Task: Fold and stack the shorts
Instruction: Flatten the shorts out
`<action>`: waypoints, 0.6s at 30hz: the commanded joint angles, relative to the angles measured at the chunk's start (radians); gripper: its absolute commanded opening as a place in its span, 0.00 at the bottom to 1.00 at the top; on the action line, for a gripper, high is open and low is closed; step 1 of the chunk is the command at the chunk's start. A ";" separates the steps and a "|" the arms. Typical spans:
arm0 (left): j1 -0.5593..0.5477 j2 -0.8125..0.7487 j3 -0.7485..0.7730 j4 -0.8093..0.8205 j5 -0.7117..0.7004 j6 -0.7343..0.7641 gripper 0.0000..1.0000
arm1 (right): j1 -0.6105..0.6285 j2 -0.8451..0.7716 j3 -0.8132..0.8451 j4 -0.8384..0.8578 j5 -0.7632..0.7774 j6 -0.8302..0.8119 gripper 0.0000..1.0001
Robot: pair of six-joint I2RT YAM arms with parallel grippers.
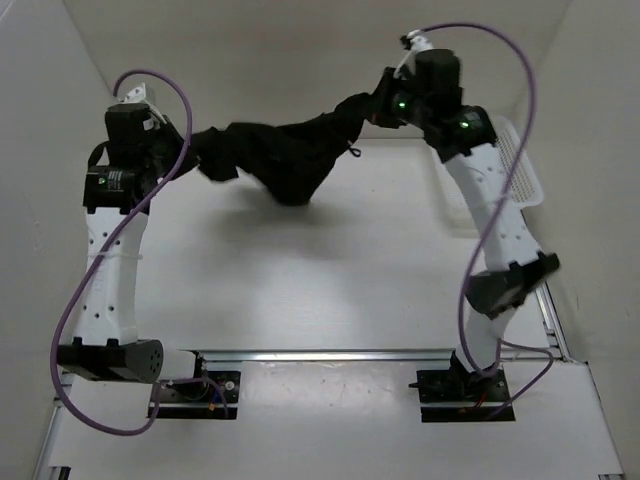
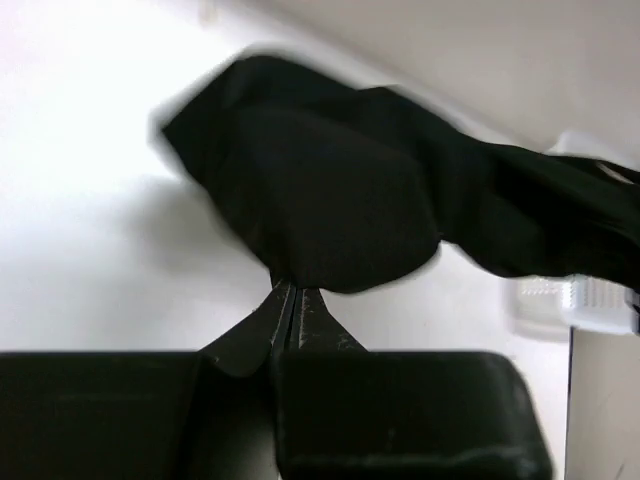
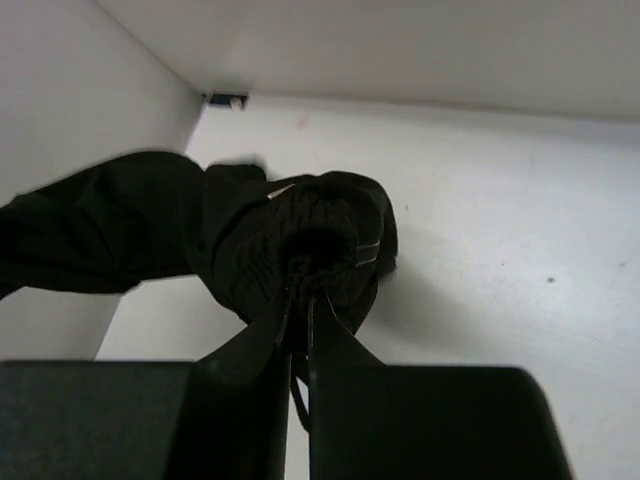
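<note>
The black shorts (image 1: 285,155) hang stretched in the air between my two grippers near the far edge of the table, sagging in the middle. My left gripper (image 1: 195,145) is shut on the left end of the shorts; in the left wrist view its jaws (image 2: 287,290) pinch the cloth (image 2: 330,200). My right gripper (image 1: 375,105) is shut on the right end, held higher; in the right wrist view its jaws (image 3: 300,290) pinch a bunched waistband part (image 3: 320,240). A drawstring end dangles near the right side.
A white mesh basket (image 1: 515,165) stands at the far right behind the right arm; it also shows in the left wrist view (image 2: 575,300). White walls enclose the table at the back and sides. The white tabletop (image 1: 300,280) lies below the shorts.
</note>
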 commanded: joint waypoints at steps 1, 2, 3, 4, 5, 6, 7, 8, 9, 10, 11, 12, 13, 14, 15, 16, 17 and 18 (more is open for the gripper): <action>0.027 -0.053 0.074 -0.104 0.028 0.062 0.10 | -0.005 -0.198 -0.101 0.050 -0.005 -0.051 0.00; 0.027 -0.065 0.062 -0.104 0.042 0.062 0.10 | -0.005 -0.238 -0.152 0.082 0.007 -0.064 0.00; 0.027 -0.095 0.041 -0.095 0.051 0.062 0.10 | -0.014 -0.310 -0.199 0.083 0.007 -0.075 0.00; 0.027 -0.114 0.013 -0.095 0.067 0.062 0.10 | -0.014 -0.347 -0.303 0.098 0.030 -0.097 0.00; 0.027 -0.137 -0.071 -0.084 0.067 0.053 0.10 | -0.014 -0.417 -0.359 0.098 0.051 -0.098 0.00; 0.027 -0.192 -0.128 -0.075 0.067 0.041 0.10 | -0.014 -0.454 -0.472 0.098 0.086 -0.098 0.00; 0.027 -0.223 -0.194 -0.065 0.079 0.041 0.12 | -0.014 -0.493 -0.535 0.098 0.113 -0.098 0.00; 0.027 -0.253 -0.263 -0.055 0.088 0.041 0.21 | -0.014 -0.567 -0.604 0.098 0.129 -0.098 0.01; 0.027 -0.280 -0.405 -0.041 0.099 0.032 0.39 | -0.024 -0.601 -0.673 0.098 0.157 -0.098 0.08; 0.027 -0.318 -0.473 -0.041 0.119 0.032 0.87 | -0.025 -0.629 -0.806 0.098 0.157 -0.107 0.53; 0.027 -0.327 -0.533 -0.027 0.128 0.019 0.99 | -0.047 -0.663 -0.868 0.098 0.177 -0.098 0.77; 0.027 -0.327 -0.624 -0.016 0.139 0.007 1.00 | -0.069 -0.663 -0.914 0.089 0.188 -0.082 0.88; 0.027 -0.318 -0.651 -0.006 0.148 0.007 1.00 | -0.093 -0.653 -0.936 0.067 0.188 -0.061 0.94; 0.027 -0.306 -0.664 0.005 0.160 -0.002 1.00 | -0.144 -0.607 -0.926 0.005 0.174 -0.027 0.94; 0.027 -0.294 -0.651 0.005 0.160 -0.002 1.00 | -0.164 -0.581 -0.907 -0.028 0.159 -0.027 0.96; 0.027 -0.281 -0.639 0.005 0.160 0.007 1.00 | -0.179 -0.555 -0.883 -0.066 0.144 -0.018 0.96; 0.027 -0.271 -0.624 -0.007 0.144 0.007 0.96 | -0.189 -0.524 -0.852 -0.092 0.143 -0.018 0.96; 0.027 -0.271 -0.610 -0.007 0.128 0.018 0.90 | -0.189 -0.524 -0.852 -0.120 0.143 -0.018 0.96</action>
